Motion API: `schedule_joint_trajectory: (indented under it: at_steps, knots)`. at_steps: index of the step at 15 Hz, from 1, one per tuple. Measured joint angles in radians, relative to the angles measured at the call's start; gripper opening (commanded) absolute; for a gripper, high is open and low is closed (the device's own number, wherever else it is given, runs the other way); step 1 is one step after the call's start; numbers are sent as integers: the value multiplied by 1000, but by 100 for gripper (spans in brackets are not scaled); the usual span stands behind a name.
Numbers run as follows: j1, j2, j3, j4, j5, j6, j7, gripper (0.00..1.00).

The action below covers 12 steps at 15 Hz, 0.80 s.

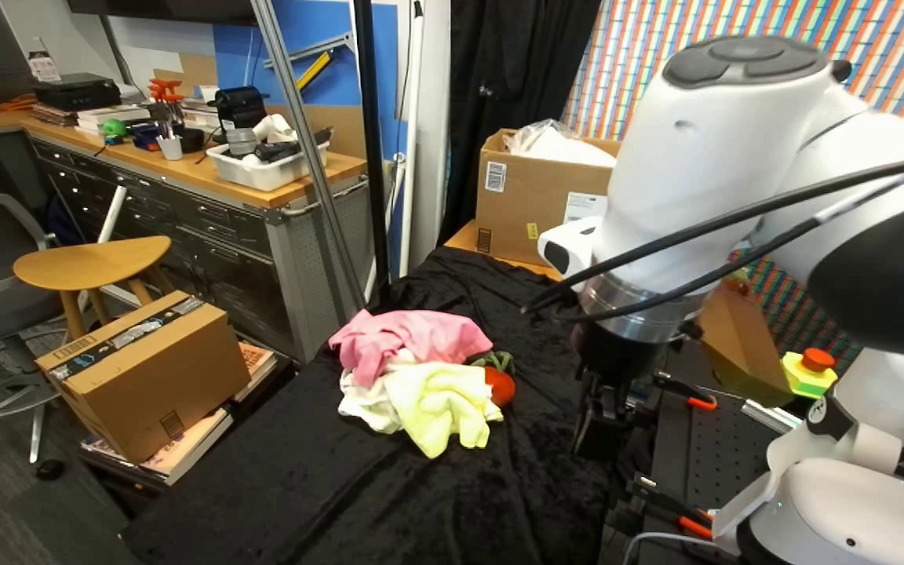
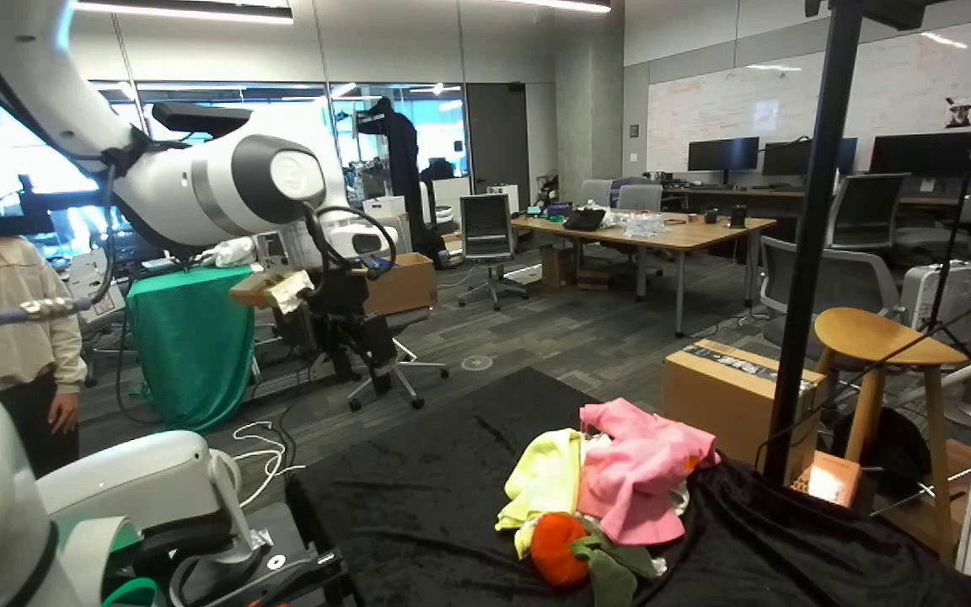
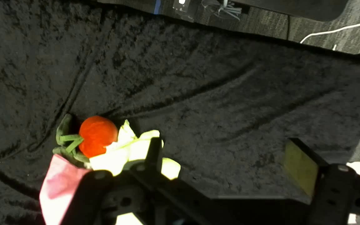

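Aloft, tool [image 3: 228, 160] gapes, apart from yellow cloth [image 1: 438, 402].

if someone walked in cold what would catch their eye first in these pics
Probably the pink cloth and pale yellow cloth, bunched together on the black cloth, with a round red thing at their edge. Next, perhaps, the big white arm filling much of the right side in an exterior view. Its gripper hangs open and empty above the black cloth, apart from the bunched pile.
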State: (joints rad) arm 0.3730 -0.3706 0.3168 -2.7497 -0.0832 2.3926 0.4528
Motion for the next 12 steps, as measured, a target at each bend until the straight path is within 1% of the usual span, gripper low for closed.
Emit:
schedule_joint_trajectory:
  at_steps: [4, 10, 12]
  knots:
    - [11, -183, 67, 7, 29, -31, 32, 100]
    - [-10, -407, 180, 7, 29, -38, 219, 100]
    - [-13, -452, 199, 7, 29, -56, 246, 100]
